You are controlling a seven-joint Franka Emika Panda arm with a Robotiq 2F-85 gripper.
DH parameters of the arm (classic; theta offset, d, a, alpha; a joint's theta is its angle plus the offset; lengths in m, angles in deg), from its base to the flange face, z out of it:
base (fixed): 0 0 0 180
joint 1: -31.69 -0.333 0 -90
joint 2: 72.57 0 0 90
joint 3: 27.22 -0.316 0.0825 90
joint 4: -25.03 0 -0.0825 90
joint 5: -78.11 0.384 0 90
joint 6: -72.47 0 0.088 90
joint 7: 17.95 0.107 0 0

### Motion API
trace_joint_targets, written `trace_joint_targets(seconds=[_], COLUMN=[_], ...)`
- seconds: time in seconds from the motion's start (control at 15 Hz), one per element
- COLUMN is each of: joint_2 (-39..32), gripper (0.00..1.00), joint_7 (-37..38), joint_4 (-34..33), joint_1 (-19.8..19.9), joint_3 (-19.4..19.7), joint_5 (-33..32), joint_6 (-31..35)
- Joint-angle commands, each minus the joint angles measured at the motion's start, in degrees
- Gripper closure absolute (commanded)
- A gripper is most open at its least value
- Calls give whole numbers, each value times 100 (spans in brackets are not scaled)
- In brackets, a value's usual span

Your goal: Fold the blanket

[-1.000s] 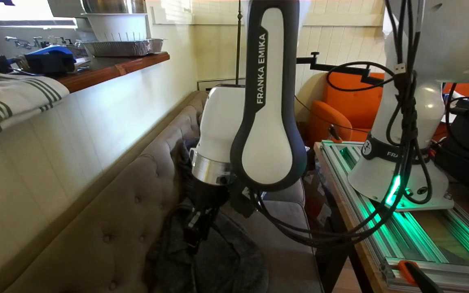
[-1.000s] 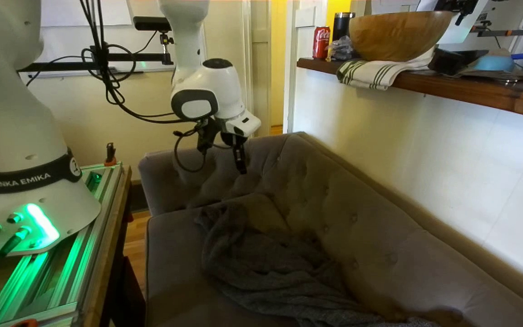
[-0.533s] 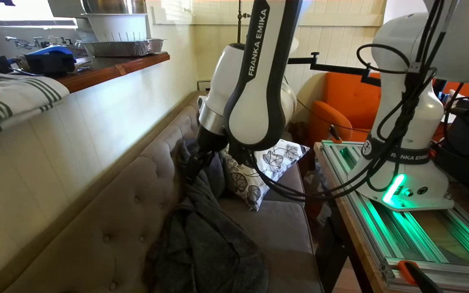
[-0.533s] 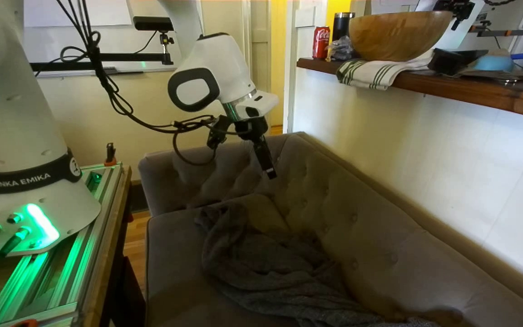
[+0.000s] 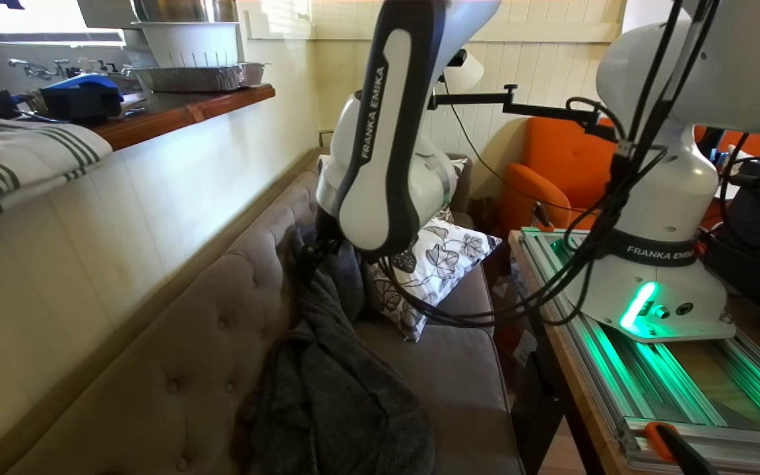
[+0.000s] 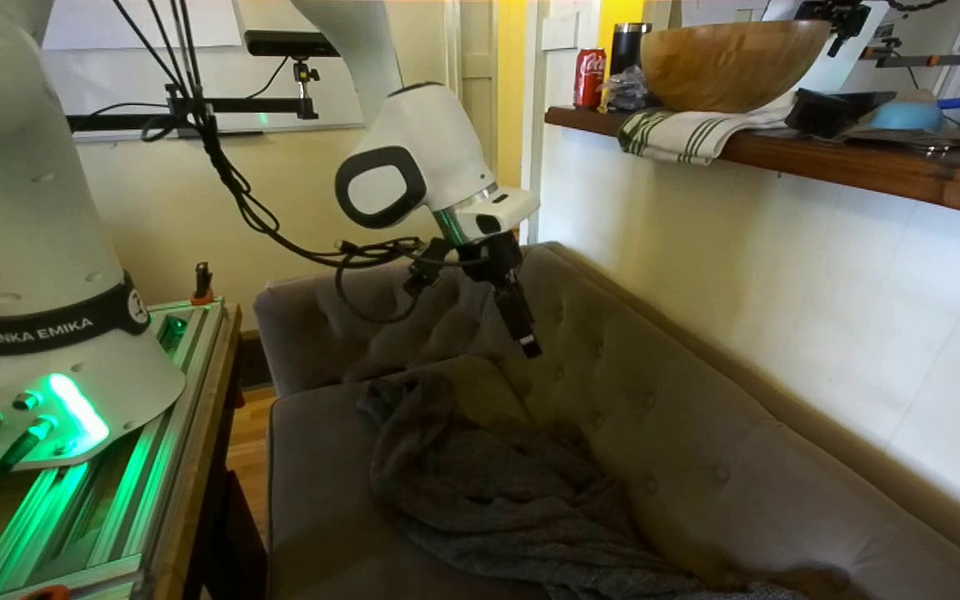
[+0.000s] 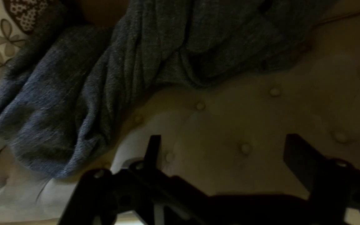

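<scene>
The dark grey blanket (image 5: 347, 402) lies bunched in loose folds along the couch seat, partly up against the tufted backrest; both exterior views show it. In the wrist view the blanket (image 7: 58, 93) fills the upper left and top, heaped in soft ridges. My gripper (image 7: 223, 139) is open, its two fingers wide apart with only the buttoned backrest visible between them. In an exterior view the gripper (image 6: 530, 343) points down, above and apart from the blanket, close to the backrest. Elsewhere the gripper (image 5: 306, 264) looks dark and small against the couch back.
A patterned white cushion (image 5: 449, 260) rests on the couch seat beyond the blanket. Above the backrest runs a wooden ledge (image 6: 855, 171) with a wooden bowl (image 6: 730, 67) and a striped cloth (image 6: 688, 137). The arm's base stands on a metal-railed table (image 5: 591, 382), and cables hang from the arm.
The arm has swung toward the couch back; in an exterior view the gripper has moved right and slightly down. The cushion, hidden behind the arm before, now shows. The blanket lies unchanged.
</scene>
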Motion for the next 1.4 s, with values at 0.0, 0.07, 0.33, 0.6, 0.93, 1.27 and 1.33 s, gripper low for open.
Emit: trace_joint_targets(seconds=[0.0, 0.07, 0.33, 0.6, 0.93, 1.27, 1.33], joint_2=[-1448, -1789, -2769, -3033, -3247, -3688, -3794], gripper=[0, 0, 0, 0, 0, 0, 0], joint_7=[3, 92, 602, 2019, 2180, 2055, 2040], joint_4=[-1273, -1612, -2908, -3669, -4354, -5021, -5129], joint_1=[-751, -860, -745, 355, 2001, 3249, 3382], joint_3=[1008, 1244, 1562, 1112, 124, -814, -909], joint_5=[542, 523, 240, -1411, -1907, -1880, -1876], joint_6=[-467, -752, -2178, -2846, -3208, -3625, -3653])
